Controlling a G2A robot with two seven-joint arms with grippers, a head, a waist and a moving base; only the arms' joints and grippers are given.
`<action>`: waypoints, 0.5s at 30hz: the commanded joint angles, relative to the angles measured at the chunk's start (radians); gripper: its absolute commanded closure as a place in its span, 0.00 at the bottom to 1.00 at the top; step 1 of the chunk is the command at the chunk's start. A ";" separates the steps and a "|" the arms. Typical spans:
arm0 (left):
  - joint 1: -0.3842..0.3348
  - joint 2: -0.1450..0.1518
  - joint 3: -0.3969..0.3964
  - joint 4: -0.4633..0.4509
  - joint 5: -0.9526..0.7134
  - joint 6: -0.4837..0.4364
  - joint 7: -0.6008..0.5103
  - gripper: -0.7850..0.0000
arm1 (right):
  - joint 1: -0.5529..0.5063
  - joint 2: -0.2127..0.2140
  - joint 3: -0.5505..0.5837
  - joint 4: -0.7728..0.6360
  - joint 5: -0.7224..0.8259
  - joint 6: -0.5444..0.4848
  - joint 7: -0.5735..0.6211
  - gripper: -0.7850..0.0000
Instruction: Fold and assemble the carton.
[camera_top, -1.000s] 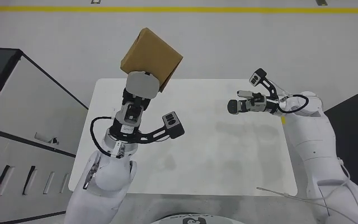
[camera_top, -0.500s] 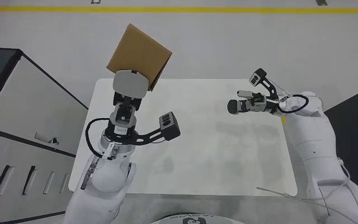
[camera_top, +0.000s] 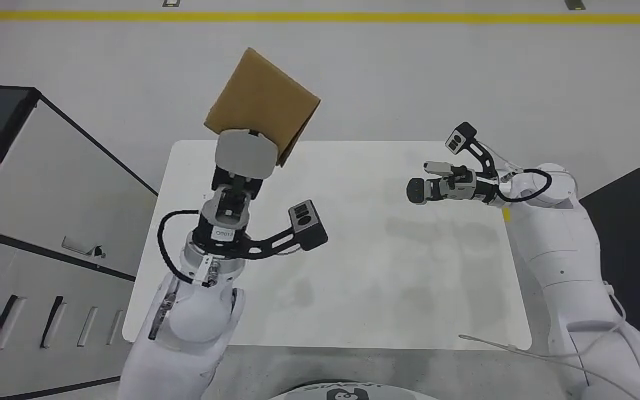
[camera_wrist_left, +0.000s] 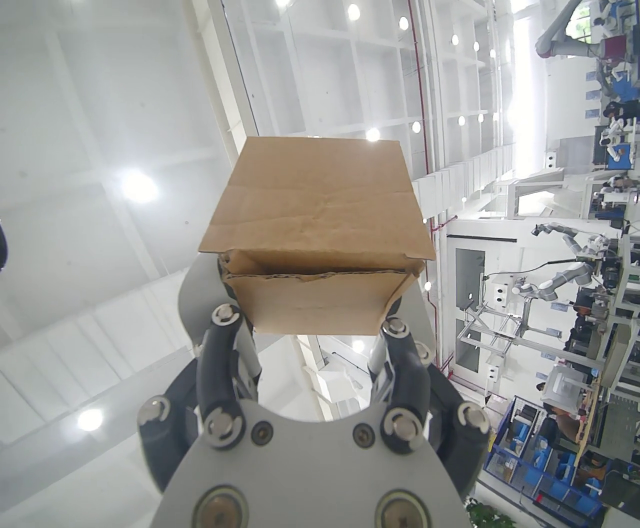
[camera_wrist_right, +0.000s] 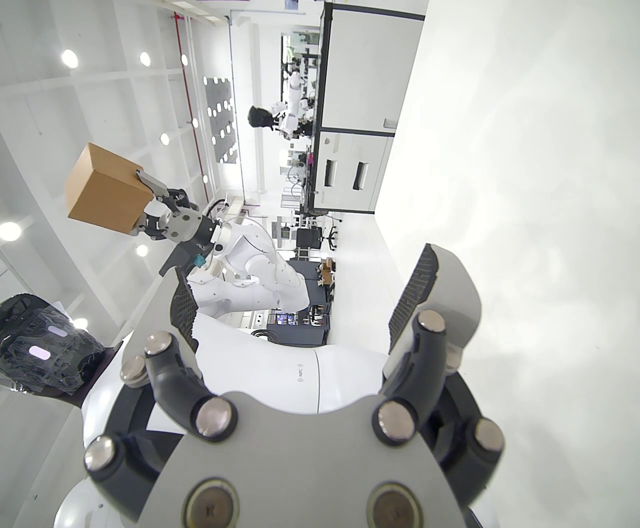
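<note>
1. The carton (camera_top: 262, 105) (camera_wrist_left: 315, 235) (camera_wrist_right: 102, 190) was found held clear of the surface (camera_top: 400, 280), over its far edge near the left corner.
2. The carton was noted as a brown box shape, tilted, with one corner raised highest.
3. In the left wrist view, an outer flap was seen overlapping an inner panel at the end of the carton nearest the hand. A raw corrugated edge was exposed there.
4. The left hand (camera_top: 247, 150) (camera_wrist_left: 312, 325) (camera_wrist_right: 142, 200) was recorded as grasping the carton, with one finger pressed on each side of that end.
5. The right hand (camera_top: 415, 188) (camera_wrist_right: 305, 270) was held above the right part of the surface, near its far edge. Its fingers were spread wide and nothing was gripped between them.
6. The right hand and the carton were well apart.
7. A grey cabinet (camera_top: 50, 200) was noted just beside the left edge of the surface.
8. A yellow line (camera_top: 320, 16) was noted on the floor beyond the far edge of the surface.
</note>
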 joint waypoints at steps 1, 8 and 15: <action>-0.001 -0.001 -0.004 0.005 0.147 -0.010 -0.026 1.00 | 0.000 0.000 0.000 0.000 0.000 0.000 0.000 0.00; -0.026 0.002 -0.027 0.009 0.573 0.016 -0.093 1.00 | 0.000 0.000 0.000 0.000 0.000 0.000 0.000 0.00; -0.053 0.011 -0.074 0.022 0.949 0.006 -0.114 1.00 | 0.000 0.000 0.000 0.000 0.000 0.000 0.000 0.00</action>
